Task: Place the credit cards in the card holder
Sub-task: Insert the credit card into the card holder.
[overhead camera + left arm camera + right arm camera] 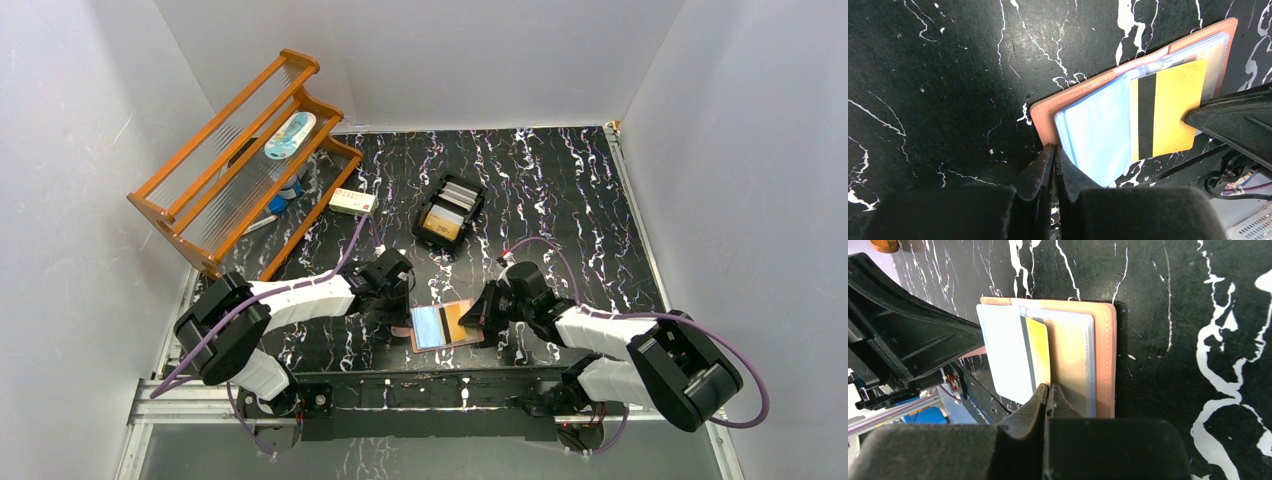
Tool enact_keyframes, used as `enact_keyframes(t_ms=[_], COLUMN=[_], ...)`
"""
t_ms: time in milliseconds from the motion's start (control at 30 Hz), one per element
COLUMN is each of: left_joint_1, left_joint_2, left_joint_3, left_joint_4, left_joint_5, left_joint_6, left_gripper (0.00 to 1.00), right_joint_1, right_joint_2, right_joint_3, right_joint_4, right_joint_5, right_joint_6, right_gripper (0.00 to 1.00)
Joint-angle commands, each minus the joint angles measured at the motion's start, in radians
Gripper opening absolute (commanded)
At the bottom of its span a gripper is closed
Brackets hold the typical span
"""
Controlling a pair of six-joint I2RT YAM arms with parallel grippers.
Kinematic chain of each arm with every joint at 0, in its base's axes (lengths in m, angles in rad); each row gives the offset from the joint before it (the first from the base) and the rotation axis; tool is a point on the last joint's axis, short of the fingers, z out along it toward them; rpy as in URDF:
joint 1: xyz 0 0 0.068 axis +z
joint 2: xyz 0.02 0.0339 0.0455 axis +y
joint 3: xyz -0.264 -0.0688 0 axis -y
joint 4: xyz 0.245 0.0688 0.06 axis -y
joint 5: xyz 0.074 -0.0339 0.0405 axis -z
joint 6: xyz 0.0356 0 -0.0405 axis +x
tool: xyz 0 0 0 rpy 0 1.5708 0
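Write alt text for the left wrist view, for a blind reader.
An open salmon card holder lies on a black marbled table, a yellow card on its clear sleeves. The right end effector pinches the card's edge; the left end effector sits shut at the holder's corner.

The left arm and the right arm both have smooth white shells between chunky black joints. A thin purple cable loops along each one. The jaws are matte black wedges, and their inner faces look padded, perhaps with rubber.
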Motion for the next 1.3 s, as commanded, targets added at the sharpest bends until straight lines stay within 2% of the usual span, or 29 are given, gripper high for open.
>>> enact_keyframes(t_ms=[0, 267, 633, 733, 967, 1167, 1267], left_joint_1=[-0.006, -0.007, -0.007, -0.007, -0.009, -0.012, -0.014], left_joint_2=[0.08, 0.101, 0.096, 0.092, 0.09, 0.09, 0.088], left_joint_3=[-0.025, -0.018, -0.018, -0.017, -0.022, -0.021, -0.02], left_joint_4=[-0.024, -0.022, -0.021, -0.021, -0.019, -0.01, -0.008], left_joint_5=[-0.047, -0.038, -0.037, -0.033, -0.029, -0.019, -0.017], left_joint_6=[0.016, 0.013, 0.009, 0.004, -0.006, -0.013, -0.015], left_gripper=[0.03, 0.03, 0.03, 0.03, 0.04, 0.04, 0.04], right_joint_1=[0.006, 0.012, 0.012, 0.013, 0.067, 0.091, 0.112], right_joint_2=[0.051, 0.088, 0.094, 0.104, 0.112, 0.105, 0.137], right_joint_3=[0.023, 0.013, -0.008, -0.01, 0.059, 0.068, 0.122], right_joint_4=[0.022, 0.118, 0.153, 0.167, 0.048, 0.044, 0.047], right_joint_5=[-0.02, -0.069, -0.082, -0.077, -0.004, 0.021, 0.03], right_joint_6=[-0.019, 0.015, 0.041, 0.052, 0.035, 0.042, 0.048], right_gripper=[0.0, 0.0, 0.0, 0.05, 0.07, 0.07, 0.07])
